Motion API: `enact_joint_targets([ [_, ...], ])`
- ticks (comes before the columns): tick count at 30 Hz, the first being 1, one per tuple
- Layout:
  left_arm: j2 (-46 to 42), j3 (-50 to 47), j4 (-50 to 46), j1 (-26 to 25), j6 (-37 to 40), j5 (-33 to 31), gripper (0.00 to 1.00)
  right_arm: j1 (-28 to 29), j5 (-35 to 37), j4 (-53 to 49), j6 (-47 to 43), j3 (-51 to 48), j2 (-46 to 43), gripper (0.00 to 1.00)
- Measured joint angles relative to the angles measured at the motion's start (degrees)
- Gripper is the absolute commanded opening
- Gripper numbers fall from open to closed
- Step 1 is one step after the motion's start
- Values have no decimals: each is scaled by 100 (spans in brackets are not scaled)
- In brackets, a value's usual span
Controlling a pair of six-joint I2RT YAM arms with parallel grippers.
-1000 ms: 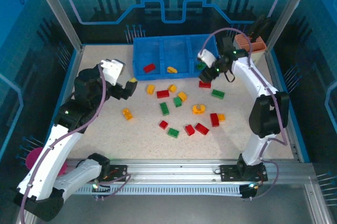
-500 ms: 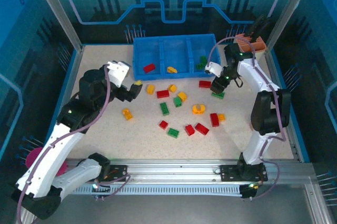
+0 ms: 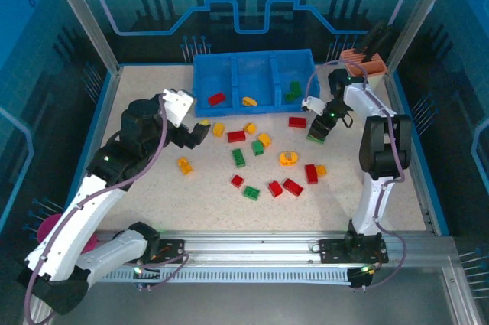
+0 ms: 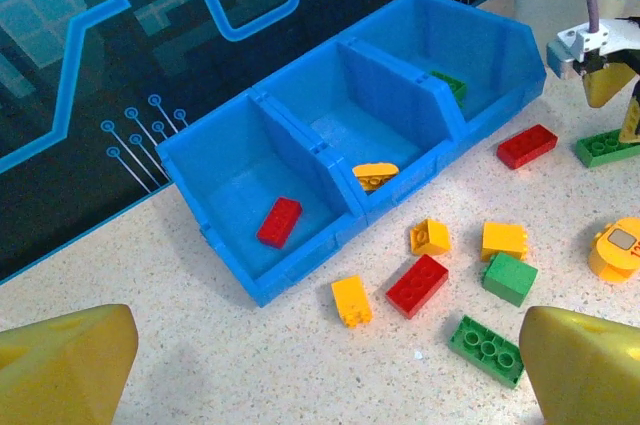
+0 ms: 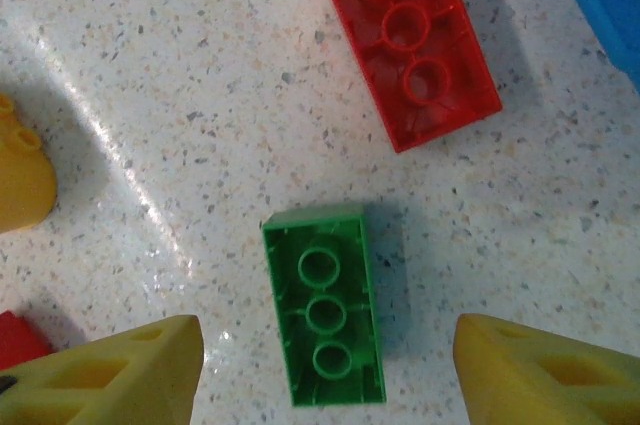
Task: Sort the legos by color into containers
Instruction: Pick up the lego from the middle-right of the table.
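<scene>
Now: right tool (image 5: pixel 325 360) open over green lego (image 5: pixel 325 315), underside-up, short axis across finger gap.

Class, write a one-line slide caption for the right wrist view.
Open jaws flank a green brick on the speckled table, a red brick lying just beyond.

The speckled pale table (image 3: pixel 153 187) is carrying a blue three-compartment tray (image 3: pixel 200 84) that is sitting along its far edge. Loose red, green and yellow-orange legos (image 3: pixel 239 157) are lying scattered over the middle, from just in front of the tray toward the near side. A round orange ring piece (image 3: pixel 288 158) is resting among them right of centre, one orange brick (image 3: pixel 184 164) is lying apart on the left, and a red brick (image 5: pixel 405 40) and a green brick (image 5: pixel 325 317) are lying flat near each other, not touching, close to the tray's right end.
</scene>
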Motion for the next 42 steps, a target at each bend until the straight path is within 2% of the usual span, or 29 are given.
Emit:
enact_joint_targets([
  [4, 94, 11, -39, 0, 44, 72, 99, -26, -131, -22, 39, 144, 282, 69],
  [9, 114, 39, -122, -2, 63, 496, 99, -26, -98, 37, 50, 133, 476, 68],
  [18, 254, 76, -129, -66, 179, 901, 99, -28, -70, 177, 46, -157, 518, 64],
  [21, 247, 74, -129, -74, 199, 920, 99, -26, 11, 238, 33, -168, 568, 57],
  [24, 236, 72, -129, -76, 212, 920, 99, -17, 114, 323, 13, -160, 588, 43],
  [25, 229, 72, -129, -76, 214, 918, 99, -13, 168, 358, 4, -140, 608, 36],
  [33, 35, -39, -74, -103, 310, 911, 99, 46, 337, 345, 24, -83, 616, 11],
  [36, -70, -170, -35, -127, 321, 894, 99, 79, 378, 411, 24, -192, 527, 7],
  [42, -245, -214, -20, -201, 361, 728, 99, 361, 350, 267, 116, -402, 125, 7],
])
